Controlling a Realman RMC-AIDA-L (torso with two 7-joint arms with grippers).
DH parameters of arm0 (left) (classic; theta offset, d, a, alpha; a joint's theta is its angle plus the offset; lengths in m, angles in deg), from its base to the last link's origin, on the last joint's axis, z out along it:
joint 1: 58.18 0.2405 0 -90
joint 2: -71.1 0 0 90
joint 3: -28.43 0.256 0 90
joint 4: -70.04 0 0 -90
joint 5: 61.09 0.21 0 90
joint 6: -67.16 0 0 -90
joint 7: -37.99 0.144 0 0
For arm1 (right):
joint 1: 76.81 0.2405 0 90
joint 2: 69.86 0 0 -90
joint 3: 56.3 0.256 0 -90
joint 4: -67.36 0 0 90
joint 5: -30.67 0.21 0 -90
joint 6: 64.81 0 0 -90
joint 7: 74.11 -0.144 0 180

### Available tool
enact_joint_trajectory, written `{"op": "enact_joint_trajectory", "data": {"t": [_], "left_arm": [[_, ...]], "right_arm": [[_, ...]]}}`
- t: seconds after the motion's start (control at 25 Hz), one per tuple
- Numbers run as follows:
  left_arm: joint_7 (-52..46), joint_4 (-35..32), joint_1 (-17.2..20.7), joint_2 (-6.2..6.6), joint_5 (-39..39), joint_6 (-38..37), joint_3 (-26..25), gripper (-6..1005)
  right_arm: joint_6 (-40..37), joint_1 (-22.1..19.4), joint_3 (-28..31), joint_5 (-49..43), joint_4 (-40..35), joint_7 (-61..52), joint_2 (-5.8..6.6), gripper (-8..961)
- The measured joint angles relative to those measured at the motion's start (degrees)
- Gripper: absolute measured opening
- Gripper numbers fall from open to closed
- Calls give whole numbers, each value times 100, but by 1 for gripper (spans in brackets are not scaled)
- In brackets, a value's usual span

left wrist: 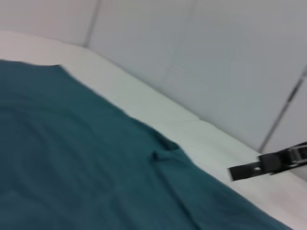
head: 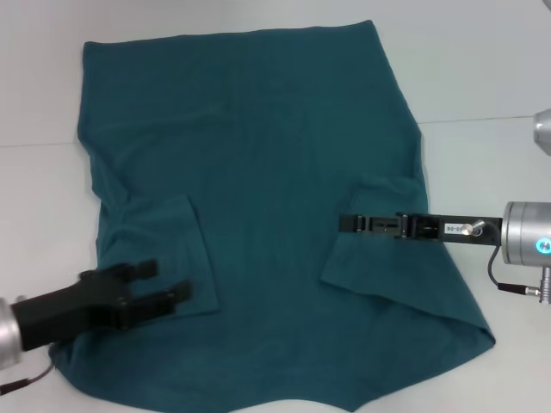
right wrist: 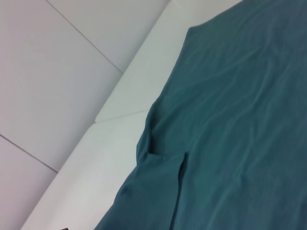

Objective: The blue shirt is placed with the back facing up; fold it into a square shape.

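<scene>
White table (head: pixel 482 69) bears the blue shirt (head: pixel 258 172); left hand (head: pixel 168 284) spread apart above it, right hand (head: pixel 346 224) unclear.

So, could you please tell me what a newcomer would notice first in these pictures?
The blue shirt dominates, spread plain side up across the white table, both short sleeves already folded inward over the body. The left gripper sits open over the left sleeve at the near left. The right gripper reaches in from the right, over the folded right sleeve.
</scene>
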Motion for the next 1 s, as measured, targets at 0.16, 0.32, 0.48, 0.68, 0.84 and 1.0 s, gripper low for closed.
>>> {"op": "enact_joint_trajectory", "data": {"t": [0.16,0.32,0.48,0.68,0.84,1.0], "left_arm": [[-543,-435,286,-1,143,2,-214,848],[-1089,-706,391,29,517,-27,-628,847],[-1502,-795,405,87,956,-33,-928,847],[-1686,-847,418,117,1373,-36,-1151,847],[-1750,-853,422,133,1594,-18,-1253,847],[-1753,-854,430,133,1713,-18,-1264,847]], "right_arm": [[-83,-28,143,0,0,98,5,925],[-141,-32,248,0,0,103,19,942],[-220,-34,274,0,-14,105,26,940],[-261,-28,274,-2,-54,107,27,933],[-289,-3,277,-3,-61,107,28,913],[-290,10,296,-2,-72,69,35,892]]}}
